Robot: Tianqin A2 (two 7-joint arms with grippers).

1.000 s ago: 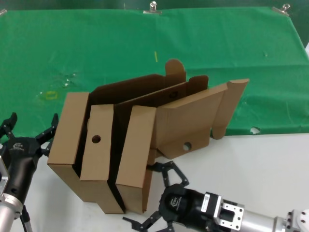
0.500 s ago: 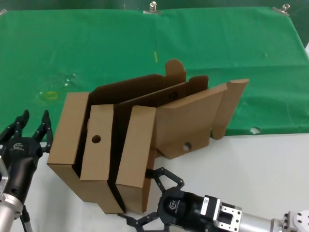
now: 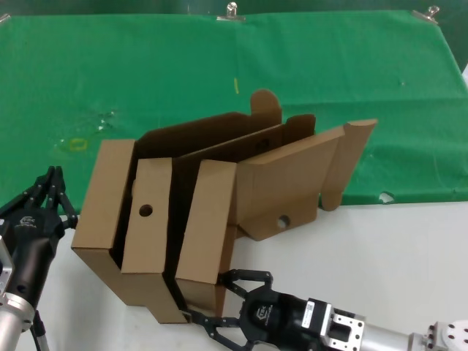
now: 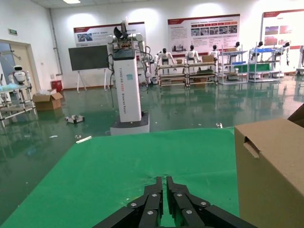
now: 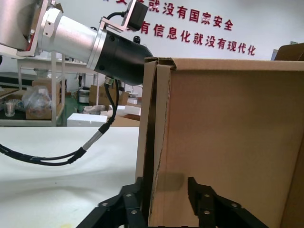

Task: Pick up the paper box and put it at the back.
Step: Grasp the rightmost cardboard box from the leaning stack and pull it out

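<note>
The paper box (image 3: 207,223) stands on edge at the front of a leaning stack of brown boxes. Its flap lid (image 3: 292,183), with a rounded tab and a small hole, hangs open to the right. My right gripper (image 3: 221,301) is at the box's near lower corner, with its jaws closed in on the cardboard. In the right wrist view, the gripper (image 5: 169,190) has one finger (image 5: 142,192) in the dark gap at the box's (image 5: 228,142) edge and the other against its face. My left gripper (image 3: 50,189) is shut and empty, just left of the stack. The green back cloth (image 3: 329,73) lies behind the stack.
A flat box with one round hole (image 3: 146,219) and a bigger carton (image 3: 102,201) lean beside the paper box. The carton's corner shows in the left wrist view (image 4: 270,175), to the side of the left gripper (image 4: 164,183). Metal clips (image 3: 232,11) hold the cloth's far edge. The white table stretch (image 3: 380,263) is at front right.
My right gripper slid left to the box's lower corner and its fingers closed from wide open onto the cardboard. My left gripper's fingers closed from open to shut.
</note>
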